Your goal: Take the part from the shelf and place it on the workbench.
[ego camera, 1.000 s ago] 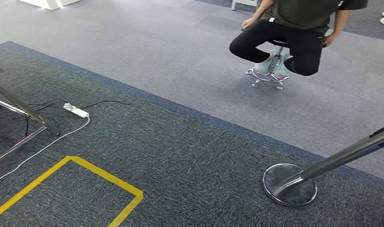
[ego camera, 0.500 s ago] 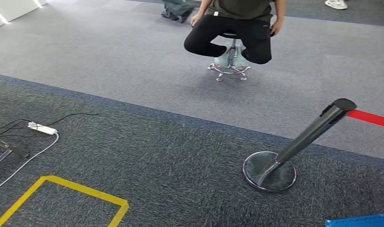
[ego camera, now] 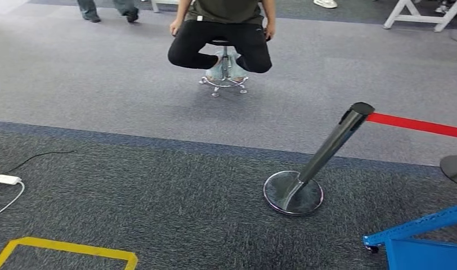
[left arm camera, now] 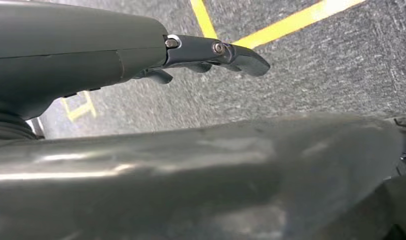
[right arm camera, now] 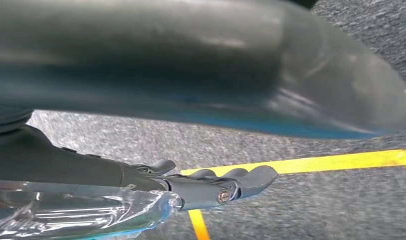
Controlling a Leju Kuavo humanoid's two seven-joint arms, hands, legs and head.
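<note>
1. The left robot hand (left arm camera: 201,52) hangs over the dark carpet (ego camera: 158,214). Its fingers (left arm camera: 241,56) are stretched out and nothing lies in them, so it is released.
2. The right robot hand (right arm camera: 211,185) also hangs above the carpet, its fingers (right arm camera: 256,177) only lightly bent. Crinkled clear plastic wrapping (right arm camera: 91,212) with a blue tint lies against the hand's underside. I cannot tell whether the hand grasps it, nor whether it is the part.
3. Yellow floor tape (ego camera: 74,247) marks a corner on the carpet at the robot's near left. Both wrist views show such lines below the hands.
4. At the near right stands a blue metal frame (ego camera: 417,242) on a small castor.
5. To the left, a white power strip (ego camera: 4,179) lies on the carpet with a white cable (ego camera: 9,201) and a thin black cable (ego camera: 40,156) running from it.
6. Ahead and to the right, a dark barrier post (ego camera: 333,143) rises from a round, shiny base (ego camera: 294,193). A red belt (ego camera: 417,125) runs off to the right from its top. A second round base (ego camera: 456,169) shows at the right edge.
7. Beyond a dark blue border the floor turns to lighter grey carpet (ego camera: 102,84).
8. There a person (ego camera: 226,34) in dark clothes sits on a wheeled stool (ego camera: 223,76), feet tucked up.
9. Farthest off are another person's legs (ego camera: 108,8) at the left and a white frame's legs (ego camera: 420,14) at the right.
</note>
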